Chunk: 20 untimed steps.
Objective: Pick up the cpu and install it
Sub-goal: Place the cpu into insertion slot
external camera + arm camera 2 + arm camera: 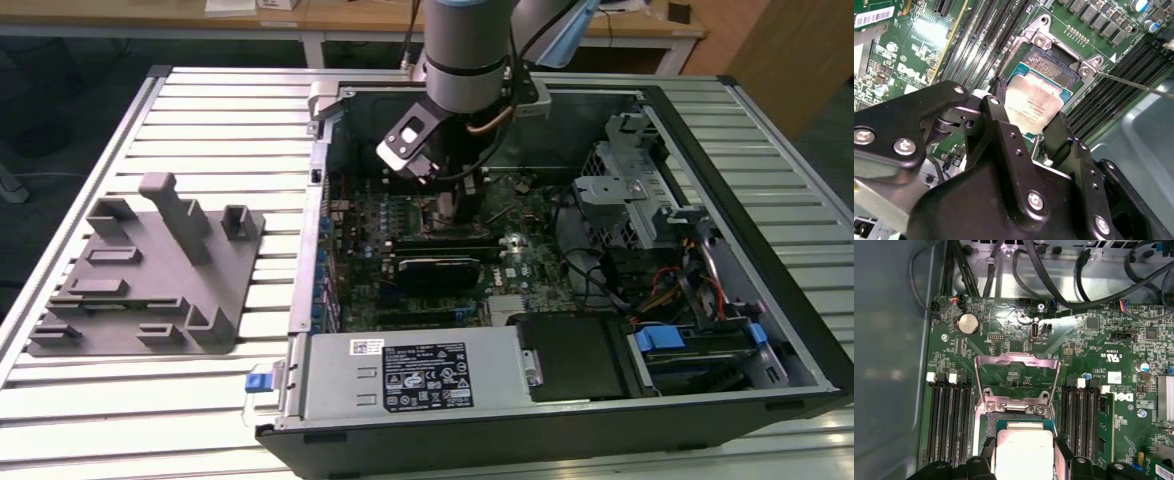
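Just above the open socket (pixel 1047 65) of the motherboard (pixel 914 50), holding the cpu (pixel 1036 100) pinched by its edges in the gripper (pixel 1026 117), seemingly mid-placement, calling for level, square alignment.

Silver-white cpu (pixel 1035 102) with faint grey print, framed by the black gripper (pixel 1026 119). Green motherboard (pixel 1094 340) striped with black memory slots (pixel 949 425), silver coin cell (pixel 968 324). In the exterior view: matte grey tray (pixel 147 270), ribbed silver-grey tabletop (pixel 214 110), blue clips (pixel 658 338), black computer case (pixel 534 445).
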Available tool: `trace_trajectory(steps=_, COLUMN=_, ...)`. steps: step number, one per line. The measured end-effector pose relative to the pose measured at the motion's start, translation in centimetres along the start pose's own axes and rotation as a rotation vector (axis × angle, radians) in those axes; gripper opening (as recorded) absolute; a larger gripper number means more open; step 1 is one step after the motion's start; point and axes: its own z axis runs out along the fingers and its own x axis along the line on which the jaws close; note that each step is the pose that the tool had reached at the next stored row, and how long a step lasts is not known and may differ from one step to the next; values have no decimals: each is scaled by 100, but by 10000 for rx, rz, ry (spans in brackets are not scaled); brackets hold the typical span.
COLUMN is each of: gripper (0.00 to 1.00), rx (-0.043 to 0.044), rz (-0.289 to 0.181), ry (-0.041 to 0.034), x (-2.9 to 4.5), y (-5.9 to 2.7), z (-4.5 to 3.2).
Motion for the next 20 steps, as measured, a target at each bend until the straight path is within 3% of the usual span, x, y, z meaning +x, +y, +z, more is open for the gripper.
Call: trace_trajectory(steps=20, gripper=54, rx=-3, rz=62, ry=12, x=50, y=-43, z=92)
